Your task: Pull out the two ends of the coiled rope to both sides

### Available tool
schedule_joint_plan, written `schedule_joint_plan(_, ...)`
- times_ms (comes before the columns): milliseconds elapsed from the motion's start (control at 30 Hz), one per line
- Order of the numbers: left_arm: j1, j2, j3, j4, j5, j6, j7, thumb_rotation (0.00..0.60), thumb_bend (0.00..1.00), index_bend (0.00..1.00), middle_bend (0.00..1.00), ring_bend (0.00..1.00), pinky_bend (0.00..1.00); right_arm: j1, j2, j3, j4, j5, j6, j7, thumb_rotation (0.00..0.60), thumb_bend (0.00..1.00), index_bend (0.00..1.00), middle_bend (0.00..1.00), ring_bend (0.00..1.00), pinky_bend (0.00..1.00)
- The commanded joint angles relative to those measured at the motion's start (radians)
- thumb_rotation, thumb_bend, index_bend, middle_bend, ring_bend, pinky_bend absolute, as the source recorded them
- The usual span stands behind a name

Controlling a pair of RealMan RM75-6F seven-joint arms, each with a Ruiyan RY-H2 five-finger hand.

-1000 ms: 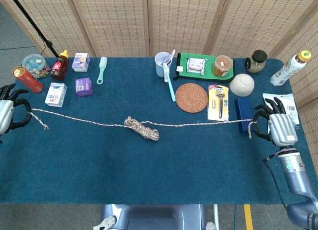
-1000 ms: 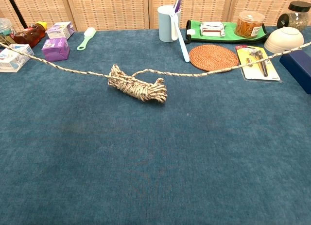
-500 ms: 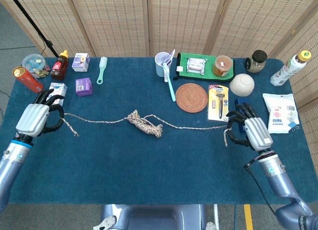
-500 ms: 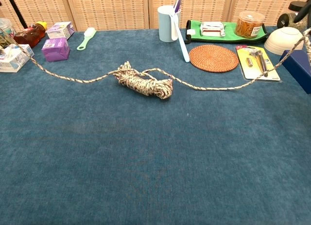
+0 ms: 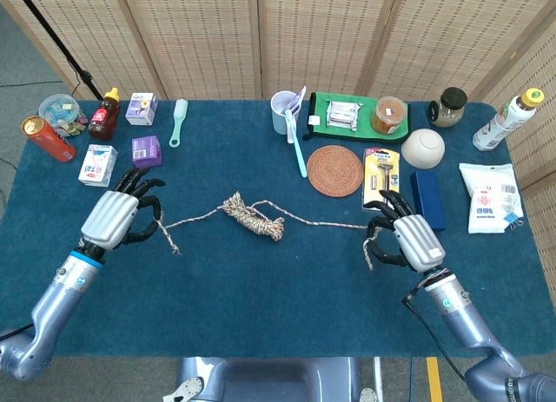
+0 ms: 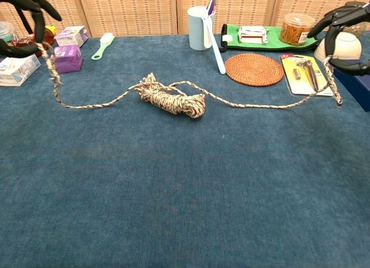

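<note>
I had both arms drawn back in toward the middle of the tabletop (image 5: pixel 261 315) by this moment, well inside where they stood a second before, when they were out at the far edges. The left hand (image 5: pixel 122 218) held one end of the rope (image 5: pixel 204 216) pinched up off the cloth, and the right hand (image 5: pixel 401 240) held the other end the same way, short tails hanging loose below each grip. In the chest view the left hand (image 6: pixel 26 13) and right hand (image 6: pixel 347 30) showed only as dark fingers at the top corners, so I could not tell exactly which fingers were doing the pinching — though the rope plainly rose to meet each one.

What changed was the tension. A second earlier the strand ran taut and nearly straight across; now it sagged and curved on both sides of the coiled bundle (image 5: pixel 252 218), which lay on the blue cloth left of centre, just below the cup (image 5: pixel 283 112) and the round woven coaster (image 5: pixel 334 170). The bundle looked no smaller than before, its wraps still bunched.

My reading was that the pull had stretched the free ends out sideways without unwinding the core, and coming back inward gave up that spread. The ends were out of the coil, but they would need laying down wide apart for the task to count as done.
</note>
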Motion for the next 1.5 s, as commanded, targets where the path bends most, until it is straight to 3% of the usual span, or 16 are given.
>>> schedule_joint_plan(33, -0.023, -0.027, 0.008, -0.019, 0.019, -0.017, 0.047, 0.600, 0.50, 0.25, 0.04, 0.00, 0.00, 0.018, 0.000, -0.013, -0.031, 0.007, -0.047, -0.043, 0.600, 0.49, 0.16, 0.02, 0.00, 0.00)
schedule_joint_plan(100, -0.045, -0.026, 0.036, -0.039, 0.034, -0.068, 0.116, 0.600, 0.45, 0.07, 0.00, 0.00, 0.00, 0.030, 0.026, -0.023, -0.060, 0.032, -0.100, -0.082, 0.600, 0.49, 0.03, 0.00, 0.00, 0.00)
schedule_joint_plan(167, -0.052, -0.015, 0.041, -0.064, 0.011, -0.091, 0.154, 0.600, 0.37, 0.00, 0.00, 0.00, 0.00, 0.030, 0.041, -0.020, -0.085, 0.053, -0.114, -0.096, 0.600, 0.46, 0.00, 0.00, 0.00, 0.00)
schedule_joint_plan(333, -0.048, -0.006, 0.037, -0.099, -0.031, -0.088, 0.188, 0.600, 0.27, 0.00, 0.00, 0.00, 0.00, 0.023, 0.068, -0.020, -0.110, 0.074, -0.116, -0.114, 0.600, 0.33, 0.00, 0.00, 0.00, 0.00)
schedule_joint_plan(733, 0.063, 0.069, 0.044, -0.151, -0.075, 0.064, 0.180, 0.600, 0.27, 0.00, 0.00, 0.00, 0.00, -0.047, 0.102, -0.002, -0.075, 0.091, 0.000, -0.095, 0.600, 0.32, 0.00, 0.00, 0.00, 0.00)
schedule_joint_plan(867, 0.122, 0.121, 0.069, -0.197, -0.064, 0.127, 0.179, 0.599, 0.27, 0.00, 0.00, 0.00, 0.00, -0.076, 0.112, -0.004, -0.065, 0.106, 0.032, -0.108, 0.600, 0.32, 0.03, 0.00, 0.00, 0.00)
schedule_joint_plan(1200, 0.294, 0.206, 0.156, -0.227, 0.015, 0.314, 0.183, 0.600, 0.27, 0.17, 0.00, 0.00, 0.00, -0.185, 0.172, -0.046, -0.121, 0.150, 0.110, -0.202, 0.600, 0.32, 0.10, 0.00, 0.00, 0.00)
schedule_joint_plan(1500, 0.427, 0.243, 0.221, -0.263, 0.066, 0.434, 0.182, 0.600, 0.27, 0.19, 0.00, 0.00, 0.00, -0.281, 0.209, -0.080, -0.202, 0.161, 0.199, -0.286, 0.600, 0.32, 0.11, 0.00, 0.00, 0.00)
